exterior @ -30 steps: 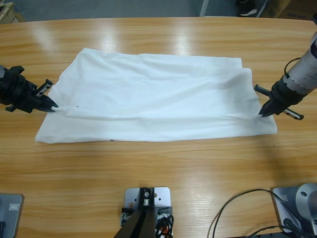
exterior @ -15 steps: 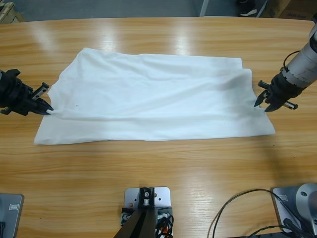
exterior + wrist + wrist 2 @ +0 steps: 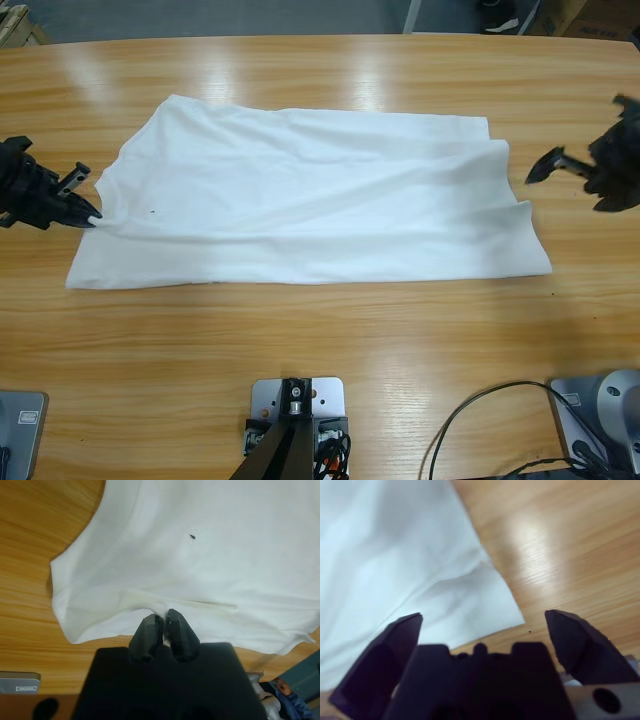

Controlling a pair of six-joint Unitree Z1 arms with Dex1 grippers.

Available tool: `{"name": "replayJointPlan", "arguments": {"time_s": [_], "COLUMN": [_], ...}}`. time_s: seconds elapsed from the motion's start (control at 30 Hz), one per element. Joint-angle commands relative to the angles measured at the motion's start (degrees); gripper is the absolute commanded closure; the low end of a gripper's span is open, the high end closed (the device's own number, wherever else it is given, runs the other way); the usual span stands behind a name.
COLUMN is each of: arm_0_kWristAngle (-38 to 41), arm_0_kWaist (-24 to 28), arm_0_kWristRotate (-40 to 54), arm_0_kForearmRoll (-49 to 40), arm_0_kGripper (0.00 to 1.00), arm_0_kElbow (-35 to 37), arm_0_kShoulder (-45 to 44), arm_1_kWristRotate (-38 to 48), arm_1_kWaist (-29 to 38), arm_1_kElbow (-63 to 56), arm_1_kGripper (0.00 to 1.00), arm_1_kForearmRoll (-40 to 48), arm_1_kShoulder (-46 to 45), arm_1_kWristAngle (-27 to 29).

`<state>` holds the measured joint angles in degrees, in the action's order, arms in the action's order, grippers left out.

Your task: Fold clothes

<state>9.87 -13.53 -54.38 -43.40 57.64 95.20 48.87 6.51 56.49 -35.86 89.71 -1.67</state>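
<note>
- The white shirt (image 3: 310,200) lay spread flat across the middle of the desk (image 3: 320,350), ready for a fold.
- The left pincer (image 3: 163,630) was clamped on the shirt's edge, seemingly to anchor or lift it.
- The right pincer (image 3: 482,630) hung wide apart, off the cloth.

Right gripper (image 3: 590,176): motion-blurred in high view, arm cut off by the right edge. Left arm cut off by the left edge; only the left gripper (image 3: 88,217) shows. Small dark mark (image 3: 192,536) on the white shirt (image 3: 310,205): too small to identify. Fabric between the closed left tips hidden. Right wrist view soft throughout.
</note>
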Motion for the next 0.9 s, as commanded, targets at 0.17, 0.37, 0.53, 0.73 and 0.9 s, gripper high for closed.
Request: {"name": "replayJointPlan", "arguments": {"time_s": [0.17, 0.37, 0.53, 0.73, 0.9], "arm_0_kWristAngle": [-9.87, -7.77, -4.91, -0.94, -1.06], "arm_0_kWaist": [-0.07, -7.63, -8.10, -8.09, -8.09], "arm_0_kWristRotate": [-0.80, -7.41, -16.95, -28.12, -31.33], "arm_0_kForearmRoll": [-0.76, -0.18, 3.74, 10.74, 12.62], "arm_0_kGripper": [0.042, 0.036, 0.052, 0.050, 0.058], "arm_0_kElbow": [-4.75, -14.47, -19.20, -20.02, -21.08], "arm_0_kShoulder": [-9.26, -16.78, -19.16, -10.69, -8.61], "arm_1_kWristRotate": [-4.27, 3.34, 20.56, 30.46, 33.98], "arm_1_kWaist": [7.50, 10.02, 10.02, 9.26, 9.23], "arm_1_kElbow": [-4.62, -14.22, -27.89, -28.72, -31.18], "arm_1_kGripper": [0.000, 0.016, 0.055, 0.105, 0.314], "arm_1_kForearmRoll": [-0.84, 5.49, 17.58, 17.78, 23.88], "arm_1_kShoulder": [-10.86, -12.70, -16.78, -11.12, -5.62], "arm_1_kWristAngle": [-1.53, -1.08, 0.23, 3.44, 0.96]}}
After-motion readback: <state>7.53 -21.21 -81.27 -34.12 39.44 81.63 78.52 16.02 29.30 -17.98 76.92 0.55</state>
